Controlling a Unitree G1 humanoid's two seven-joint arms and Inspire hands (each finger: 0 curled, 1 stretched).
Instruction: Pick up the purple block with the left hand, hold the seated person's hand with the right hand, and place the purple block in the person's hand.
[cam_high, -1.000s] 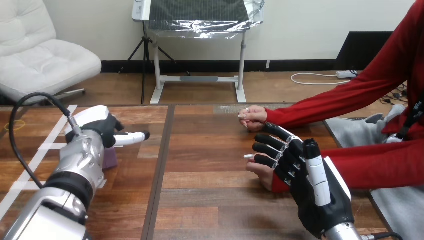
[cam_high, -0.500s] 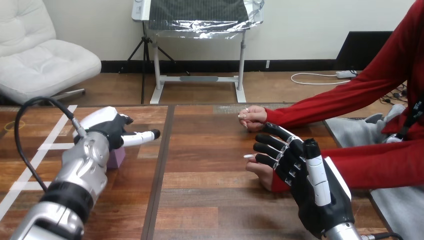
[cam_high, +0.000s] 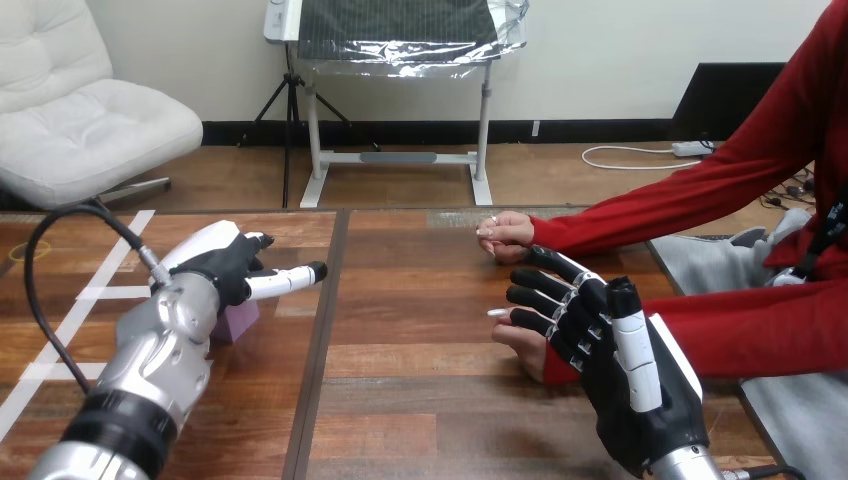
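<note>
The purple block (cam_high: 240, 322) shows just under my left hand (cam_high: 222, 264) at the table's left, partly hidden by the hand and forearm. The hand's fingers are nearly spread over the block, with one digit (cam_high: 288, 280) pointing right. At the right, my right hand (cam_high: 640, 385) is held with straight, spread fingers (cam_high: 548, 298) over the person's hand (cam_high: 520, 338), which rests on the table; they are not touching, and I see no finger curled round it. The person's other hand (cam_high: 506, 234) rests farther back on the table.
White tape lines (cam_high: 100, 293) cross the table's left part. A dark seam (cam_high: 322, 330) runs front to back between the two hands. The person's red sleeves (cam_high: 760, 325) reach in from the right edge.
My left hand and forearm have swung right and slightly forward, and the purple block has shifted right with them. The right hand and both of the person's hands have stayed still.
</note>
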